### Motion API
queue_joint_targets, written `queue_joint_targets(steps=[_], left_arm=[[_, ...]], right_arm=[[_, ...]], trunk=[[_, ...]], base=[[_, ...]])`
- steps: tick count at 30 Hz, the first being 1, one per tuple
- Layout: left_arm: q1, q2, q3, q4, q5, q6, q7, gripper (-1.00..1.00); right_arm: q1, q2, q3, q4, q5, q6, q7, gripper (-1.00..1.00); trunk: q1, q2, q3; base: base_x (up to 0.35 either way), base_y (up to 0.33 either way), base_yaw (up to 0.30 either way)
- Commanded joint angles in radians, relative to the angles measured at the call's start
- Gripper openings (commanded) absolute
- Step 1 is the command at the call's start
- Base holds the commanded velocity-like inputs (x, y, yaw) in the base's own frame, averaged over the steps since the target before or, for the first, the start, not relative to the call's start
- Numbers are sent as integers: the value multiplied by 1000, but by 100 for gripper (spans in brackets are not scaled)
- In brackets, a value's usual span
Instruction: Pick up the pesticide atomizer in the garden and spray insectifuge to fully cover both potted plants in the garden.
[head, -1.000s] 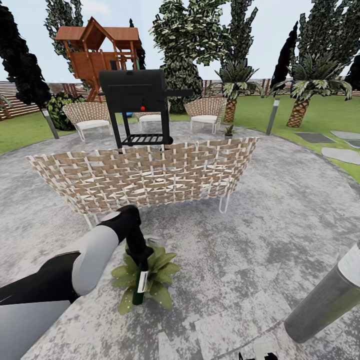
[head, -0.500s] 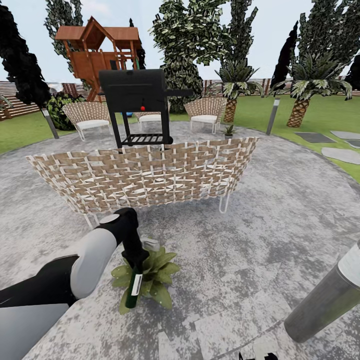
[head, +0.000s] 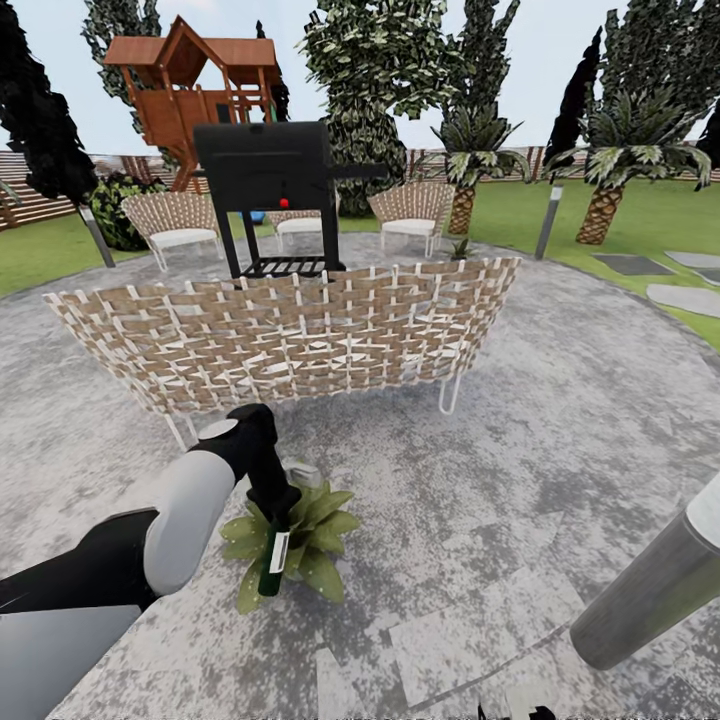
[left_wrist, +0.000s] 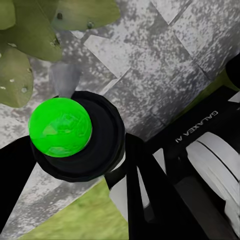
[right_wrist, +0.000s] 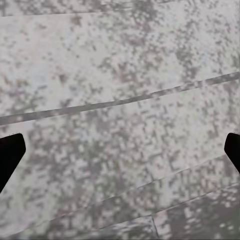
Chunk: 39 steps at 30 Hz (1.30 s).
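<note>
The left gripper is clamped on the pesticide atomizer, whose long axis hangs nearly upright beside the near potted plant, while the right gripper's fingertips stand wide apart above bare patio stone.

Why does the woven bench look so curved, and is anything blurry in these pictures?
Head view: a wide lens bows the woven bench and stretches the grey post at the corner; the light is flat, with hardly any shadows. Left wrist view: the green bottle top and leaves look soft, being so close. Right wrist view: the stone paving looks coarse and blocky.
</note>
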Motion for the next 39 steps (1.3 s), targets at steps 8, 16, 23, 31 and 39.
queue_joint_targets(steps=[8,16,23,31,39], left_arm=[[5,-15,6,13,-8,8,-11,-100],[1,-15,5,14,-8,8,-12,-100],[-1,-15,3,7,-18,5,-37,-100],[0,-12,-12,4,-20,3,-37,-100],[6,-15,-10,13,-19,2,-37,-100]], right_arm=[[0,-2,8,2,6,-1,-8,100],[-1,-2,8,2,6,-1,-8,100],[0,-2,8,2,6,-1,-8,100],[-1,-2,8,2,6,-1,-8,100],[0,-2,8,2,6,-1,-8,100]], trunk=[[31,-57,-27],[44,-79,-52],[44,-79,-52],[44,-79,-52],[44,-79,-52]], base=[[0,0,0],[0,0,0],[0,0,0],[137,0,0],[141,0,0]])
